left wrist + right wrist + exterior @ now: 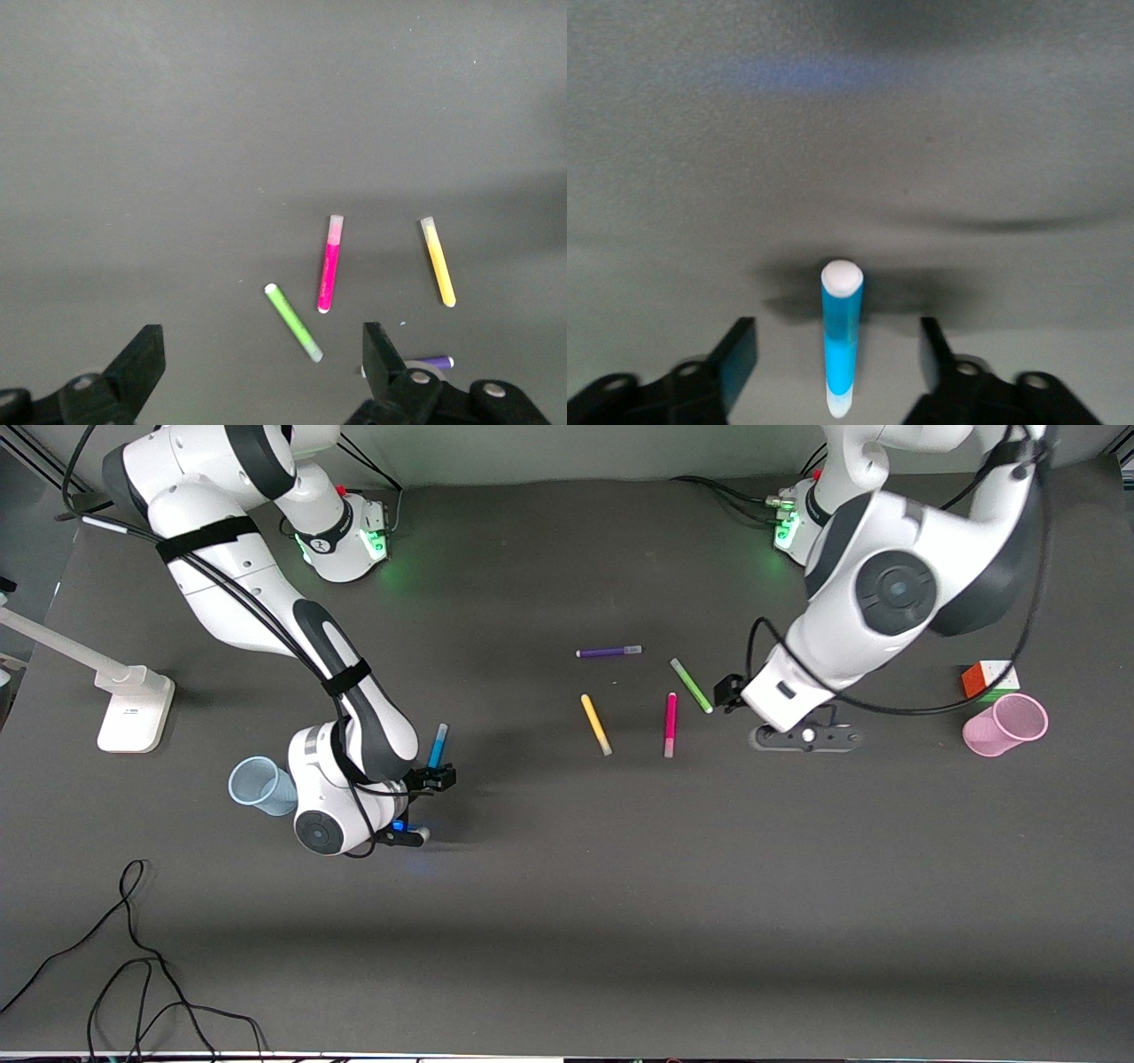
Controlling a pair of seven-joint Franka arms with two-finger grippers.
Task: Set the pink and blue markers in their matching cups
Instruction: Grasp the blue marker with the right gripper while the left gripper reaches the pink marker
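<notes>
The blue marker (437, 747) stands upright on the table, its lower end between the spread fingers of my right gripper (432, 778). In the right wrist view the marker (842, 336) sits midway between the open fingers, and neither touches it; that gripper (837, 354) is low over the table. The pale blue cup (261, 786) stands beside the right wrist, toward the right arm's end. The pink marker (671, 724) lies mid-table and also shows in the left wrist view (329, 266). My left gripper (728, 691) (261, 345) is open and empty beside the green marker. The pink cup (1005, 724) stands toward the left arm's end.
A green marker (691, 685) (293, 322), a yellow marker (595, 724) (438, 262) and a purple marker (609, 652) lie around the pink one. A multicoloured cube (990, 679) sits beside the pink cup. A white stand (133, 708) and loose cables (133, 957) are at the right arm's end.
</notes>
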